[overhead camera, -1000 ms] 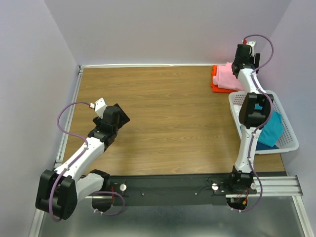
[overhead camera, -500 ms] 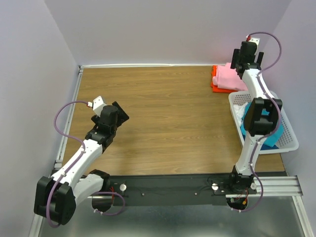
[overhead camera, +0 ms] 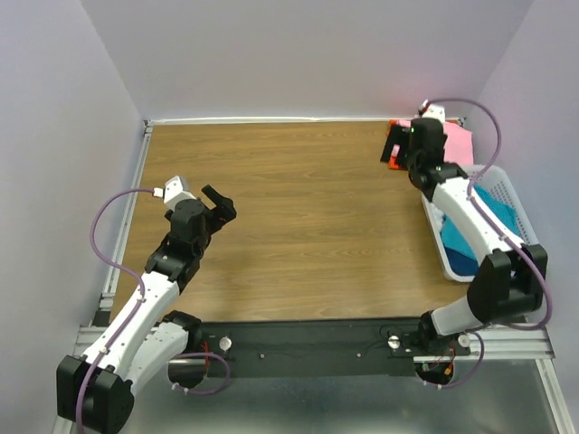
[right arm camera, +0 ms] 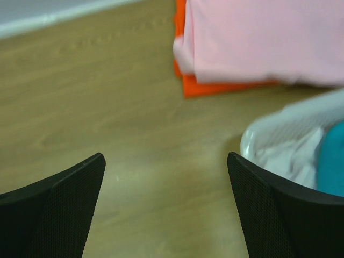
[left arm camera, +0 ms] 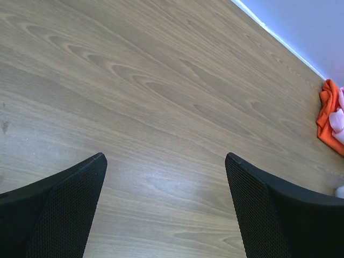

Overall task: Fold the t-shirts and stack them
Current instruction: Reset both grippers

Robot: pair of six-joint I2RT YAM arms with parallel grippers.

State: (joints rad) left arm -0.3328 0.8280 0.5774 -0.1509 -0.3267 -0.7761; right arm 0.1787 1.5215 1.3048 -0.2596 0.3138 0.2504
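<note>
– Right gripper (right arm camera: 165,157): what is it doing?

– Its jaws are spread wide with nothing between them, over bare bench (overhead camera: 308,199). The left gripper (overhead camera: 220,203) is also spread and empty, well apart on the other side.

– How much of the folding is done?

– 2 shirts look finished. The pink t-shirt (right arm camera: 258,37) lies folded flat on the orange t-shirt (right arm camera: 215,86), just ahead of the right gripper and a little to its right. The orange edge shows beneath on the near and left sides. I judge that stack to be the start of the pile.

– And the rest?

– The teal t-shirt (right arm camera: 333,161) sits unfolded in the white lattice basket (right arm camera: 290,115), close to the right gripper's right finger. Some white fabric (right arm camera: 285,158) lies beside it in the same basket. I cannot tell whether that is another shirt. So at least 1 shirt remains to be lifted out, spread, folded and added on top.

– Anything standing in the way?

– The basket's rim rises between the right gripper and the teal shirt, so reaching it means going over the wall. From above, the right arm's forearm crosses over the basket and hides part of its contents. The stack sits near the basket's far end, so a careless sweep could nudge it. The bench between the 2 grippers has room to lay a shirt out.
</note>
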